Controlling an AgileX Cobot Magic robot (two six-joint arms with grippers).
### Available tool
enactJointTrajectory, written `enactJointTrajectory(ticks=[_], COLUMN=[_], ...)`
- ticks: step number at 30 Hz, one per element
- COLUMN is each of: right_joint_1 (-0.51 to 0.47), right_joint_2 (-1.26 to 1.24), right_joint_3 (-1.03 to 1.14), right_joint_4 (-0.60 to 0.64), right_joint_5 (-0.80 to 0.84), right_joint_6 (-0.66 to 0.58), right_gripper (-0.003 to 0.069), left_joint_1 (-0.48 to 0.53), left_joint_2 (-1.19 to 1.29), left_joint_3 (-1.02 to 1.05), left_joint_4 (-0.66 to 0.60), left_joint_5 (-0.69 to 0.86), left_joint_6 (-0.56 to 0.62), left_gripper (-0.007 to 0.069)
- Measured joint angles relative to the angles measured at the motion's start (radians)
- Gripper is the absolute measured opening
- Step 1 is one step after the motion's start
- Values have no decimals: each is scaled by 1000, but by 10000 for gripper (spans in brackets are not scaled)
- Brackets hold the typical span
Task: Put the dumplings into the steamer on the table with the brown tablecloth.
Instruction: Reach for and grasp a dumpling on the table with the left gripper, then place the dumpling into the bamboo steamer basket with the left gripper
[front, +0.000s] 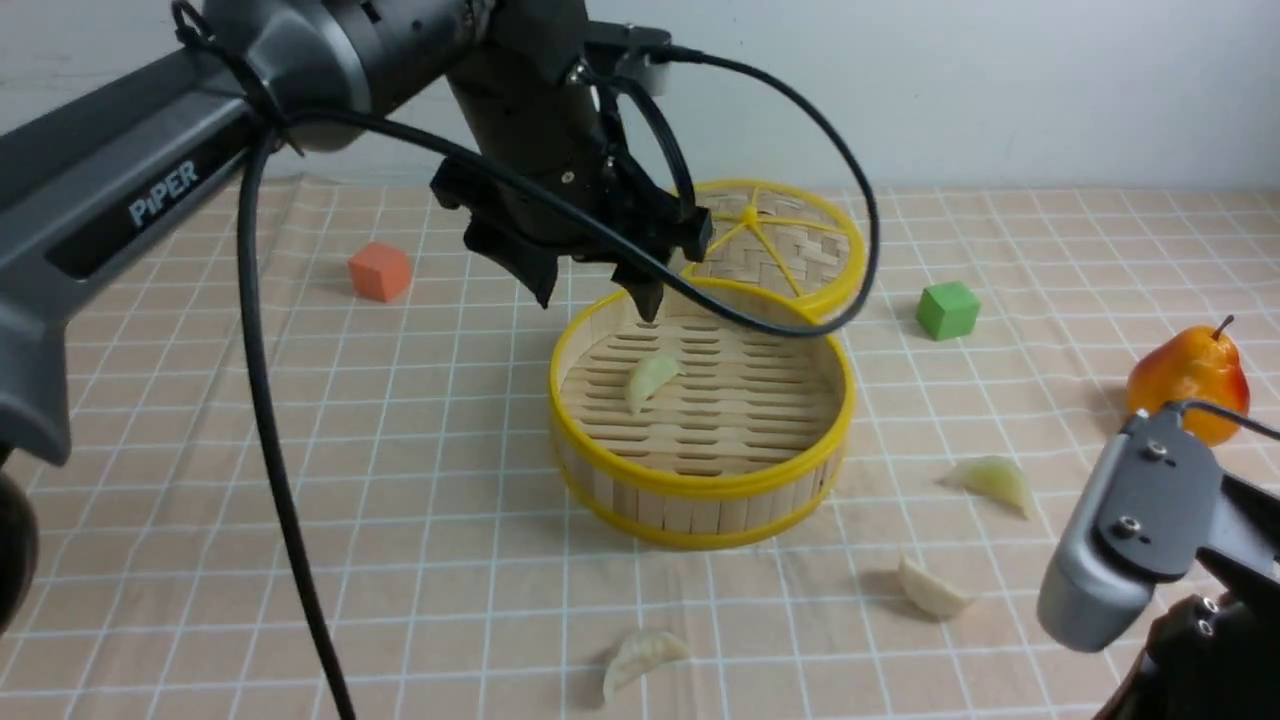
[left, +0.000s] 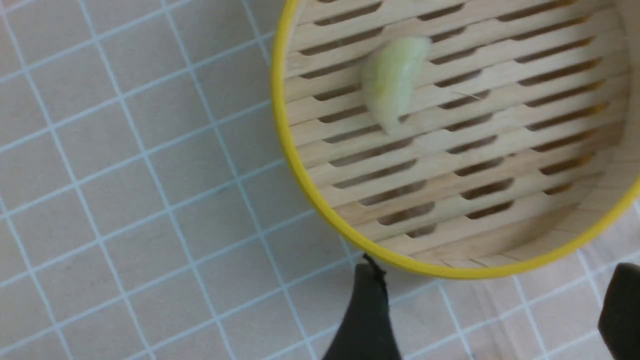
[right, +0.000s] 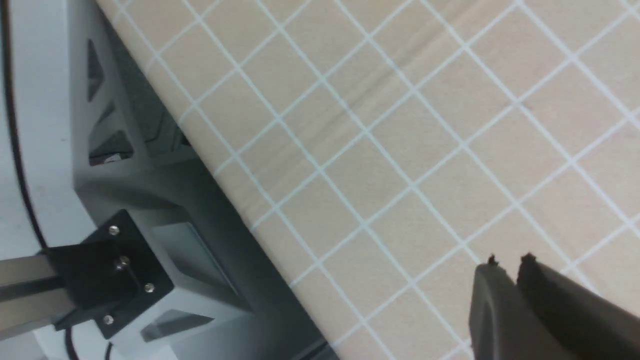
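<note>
The left pincer (front: 598, 300) hung spread and empty above the near left rim of the steamer (front: 700, 487), tips pointing down. One dumpling (front: 650, 380) lay on the slotted floor inside, toward the left, its long axis slanting from near-left to far-right.

Three more dumplings lay out on the cloth (front: 200, 480) of the tabletop. The far dumpling (front: 990, 482) sat to the right of the steamer's near side, in front of the pear (front: 1190, 375), with its long axis roughly left to right. The middle dumpling (front: 930, 590) lay closer to the robot, slanted. The near dumpling (front: 645, 655) lay at the near edge, almost straight in front of the steamer. All three were well apart from the left pincer.

The right pincer (right: 509, 262) was pressed together with nothing in it, well above bare cloth close to the tabletop's edge.

The far and middle dumplings looked nearer to the right arm. The near one sat about between the arms, and the left pincer would not have to cross the steamer to reach it.
</note>
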Motion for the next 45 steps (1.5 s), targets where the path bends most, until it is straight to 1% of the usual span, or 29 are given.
enactJointTrajectory(ticks=[3,6,7,8,9,10,13,19,24,30,32,33,34,37,38,43,45], right_joint_1=[0,0,0,0,0,0,0,0,0,0,0,0,0,0,0,0,0], right_joint_2=[-48,-122,-128,-178,-191,-235,-326,-442,-454,-454,-454,-454,-454,-454,-454,-454,-454], right_joint_3=[0,-2,-2,-2,-2,-2,-2,-4,-5,-5,-5,-5,-5,-5,-5,-5,-5], right_joint_4=[-65,-126,-131,-163,-171,-192,-216,-226,-232,-234,-234,-234,-235,-243,-247,-261,-265], right_joint_5=[0,0,0,2,2,9,17,29,46,67,71,71,73,79,81,85,82], right_joint_6=[63,120,124,157,165,194,223,230,233,233,233,233,233,233,233,233,233], right_gripper=[71,74,74,75,76,78,83,84,87,93,95,95,95,97,98,104,106], left_joint_1=[-85,-167,-172,-207,-214,-234,-242,-242,-242,-242,-242,-242,-243,-243,-243,-242,-242], left_joint_2=[-18,-18,-18,-18,-18,-18,-18,-16,28,98,114,114,115,118,116,110,88], left_joint_3=[56,146,146,213,220,276,368,479,500,501,500,500,500,500,499,457,374], left_joint_4=[2,2,2,2,2,2,5,41,74,164,185,186,185,179,176,137,111], left_joint_5=[0,-1,-2,-3,-3,-4,-5,-43,-98,-161,-169,-169,-169,-170,-168,-140,-113], left_joint_6=[28,48,48,68,70,90,120,132,133,86,50,44,31,7,5,4,3], left_gripper=[510,505,505,505,505,505,507,507,507,500,460,454,405,219,185,197,197])
